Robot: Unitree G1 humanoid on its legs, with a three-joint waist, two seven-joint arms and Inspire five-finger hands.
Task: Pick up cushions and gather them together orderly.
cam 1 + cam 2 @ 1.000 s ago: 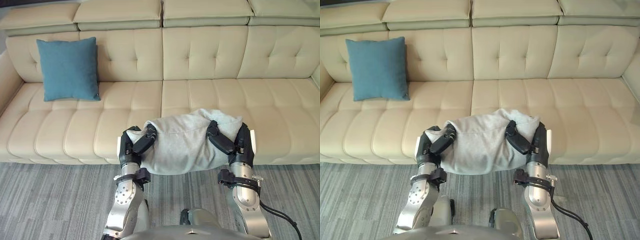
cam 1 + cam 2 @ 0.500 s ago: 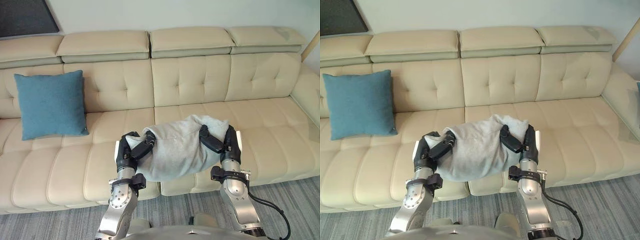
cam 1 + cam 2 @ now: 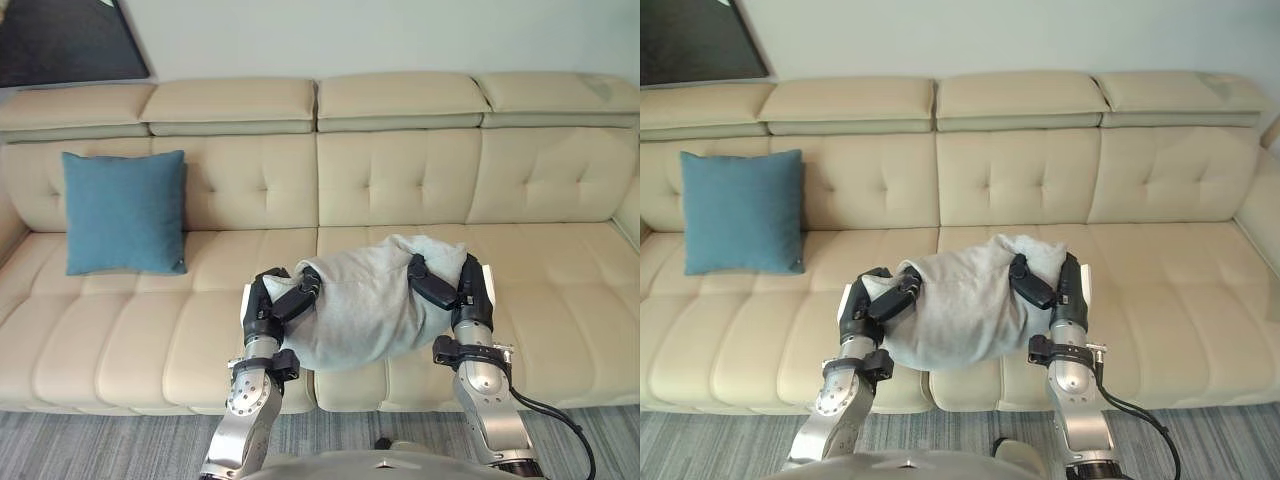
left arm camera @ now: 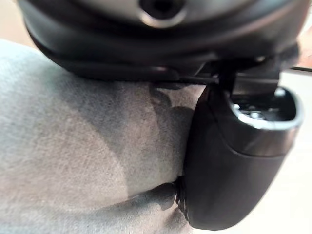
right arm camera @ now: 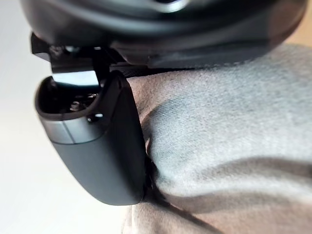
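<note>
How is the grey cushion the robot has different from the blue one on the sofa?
The grey cushion is held above the front edge of the sofa between the left hand and right hand; the blue cushion rests on the seat, leaning upright against the backrest. The grey cushion is squashed and crumpled; the blue cushion is neatly square. Both are plain fabric cushions.
</note>
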